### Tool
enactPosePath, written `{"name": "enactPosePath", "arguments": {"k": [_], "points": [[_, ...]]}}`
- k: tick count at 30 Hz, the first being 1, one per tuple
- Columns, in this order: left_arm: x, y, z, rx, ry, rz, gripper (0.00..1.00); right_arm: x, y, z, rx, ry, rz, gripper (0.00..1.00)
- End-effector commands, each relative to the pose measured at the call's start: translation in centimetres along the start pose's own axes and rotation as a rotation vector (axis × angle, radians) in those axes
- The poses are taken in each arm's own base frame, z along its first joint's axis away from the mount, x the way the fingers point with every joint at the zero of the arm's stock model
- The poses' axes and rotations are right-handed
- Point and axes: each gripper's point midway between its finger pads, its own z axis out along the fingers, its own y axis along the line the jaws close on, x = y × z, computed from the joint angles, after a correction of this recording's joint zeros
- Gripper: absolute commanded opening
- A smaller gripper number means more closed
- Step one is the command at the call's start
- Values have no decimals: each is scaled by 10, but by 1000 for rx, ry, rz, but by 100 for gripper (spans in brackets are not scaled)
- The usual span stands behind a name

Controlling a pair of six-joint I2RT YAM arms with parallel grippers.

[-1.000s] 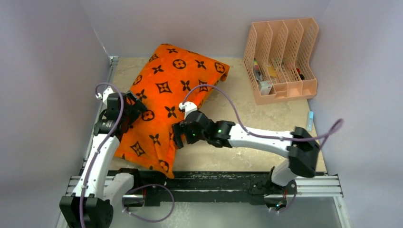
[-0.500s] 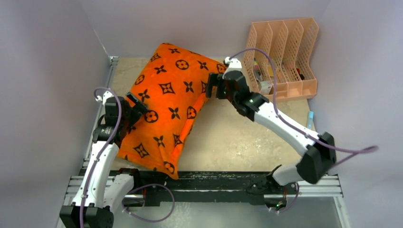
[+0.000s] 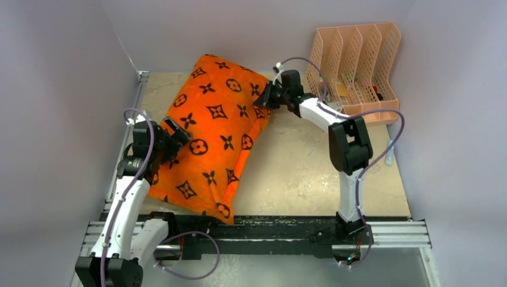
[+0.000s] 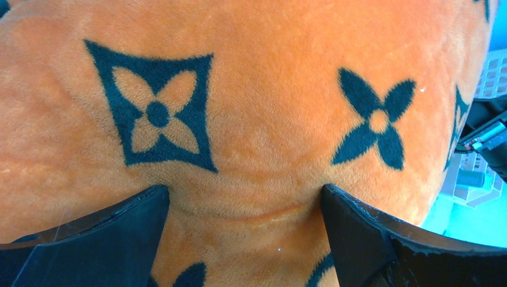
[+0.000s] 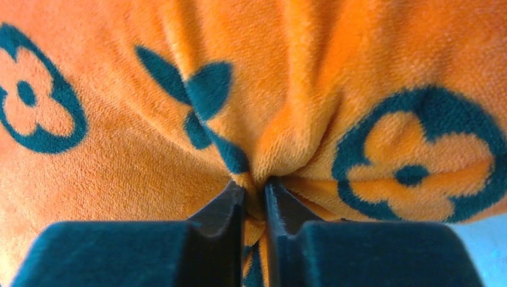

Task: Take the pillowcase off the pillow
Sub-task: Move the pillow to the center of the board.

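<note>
Top external view tells you the job has barely started: the pillowcase (image 3: 215, 131) still bulges full across the left half of the bench (image 3: 299, 173), lying slantwise from the far middle to the near left edge. No white shows anywhere, so judge the pillow to be wholly inside it. Everything is left to do; all you have so far is a first hold.

Your right arm stretches far across the bench, elbow raised midway, with the wrist at the cover's far right corner, near the peach file rack (image 3: 359, 66). The right claw (image 3: 267, 97) is nipped on a puckered fold of orange plush, as the right wrist view shows, the jaws nearly together with fabric between them.

Your left arm runs up the left edge, wrist turned inward. The left claw (image 3: 173, 134) stands spread wide against the cover's left side, gripping nothing; the plush swells between its tips.
</note>
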Motion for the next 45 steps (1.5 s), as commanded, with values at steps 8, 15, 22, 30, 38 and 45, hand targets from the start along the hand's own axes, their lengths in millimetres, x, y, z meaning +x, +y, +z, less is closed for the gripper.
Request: {"name": "enactPosePath", "arguments": {"k": [8, 15, 22, 30, 38, 45], "points": [[28, -8, 18, 53, 158, 48, 82, 151, 48, -133, 211, -136, -178, 0], [4, -26, 35, 63, 123, 88, 43, 268, 121, -181, -205, 110, -333, 0], [3, -39, 40, 110, 154, 116, 0, 251, 142, -241, -111, 6, -504, 57], [21, -35, 22, 186, 162, 121, 0, 147, 147, -308, 14, -416, -438, 85], [52, -93, -7, 425, 237, 223, 0, 104, 176, -258, 332, -319, -711, 99], [92, -129, -21, 463, 229, 208, 0, 131, 130, -166, 439, -66, -665, 99]]}}
